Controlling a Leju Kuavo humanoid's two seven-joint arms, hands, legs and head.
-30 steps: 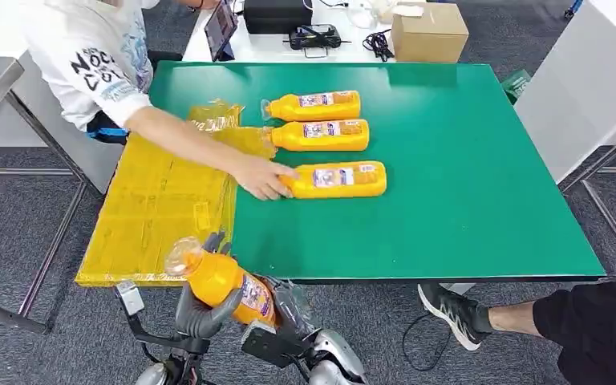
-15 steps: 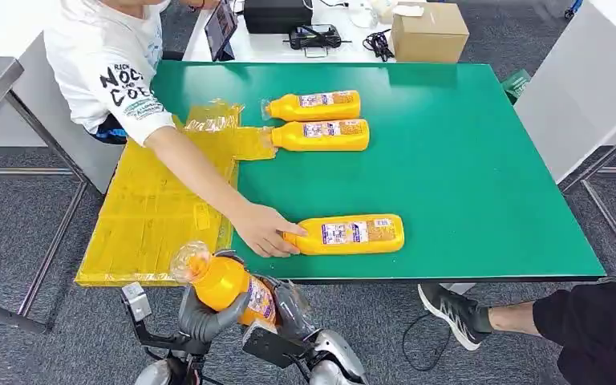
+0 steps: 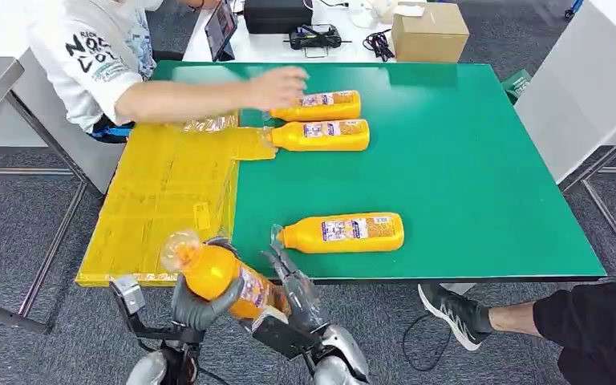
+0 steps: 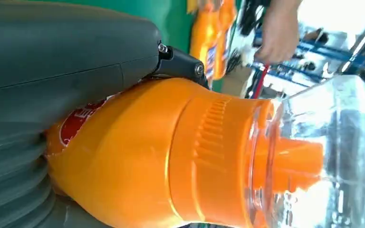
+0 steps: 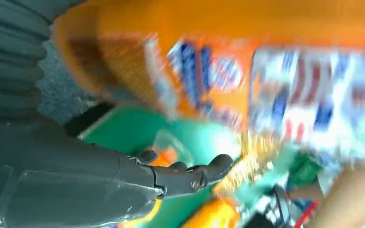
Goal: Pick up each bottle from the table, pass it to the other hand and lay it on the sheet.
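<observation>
My left hand (image 3: 200, 306) grips an orange bottle (image 3: 218, 279) with a clear cap, just off the table's near edge beside the yellow sheet (image 3: 156, 200). The left wrist view shows that bottle (image 4: 171, 156) close up against my left hand (image 4: 52, 71). My right hand (image 3: 293, 285) is beside the bottle's base with fingers spread, holding nothing; in the right wrist view its fingers (image 5: 190, 176) stand apart from the blurred bottle (image 5: 209, 52). Another bottle (image 3: 343, 233) lies near the front of the green table (image 3: 465, 176). Two more bottles (image 3: 317, 105) (image 3: 319, 135) lie at the back.
A person at the far left reaches a hand (image 3: 279, 87) over the back bottles. Crumpled yellow wrap (image 3: 212, 122) lies at the sheet's far end. A cardboard box (image 3: 429, 32) and devices sit on the white table behind. Someone's leg and shoe (image 3: 457, 309) are at the lower right.
The person slid a bottle to the front of the table, let go and moved the hand to the back bottles. My right hand's fingers spread off the held bottle, which rose slightly.
</observation>
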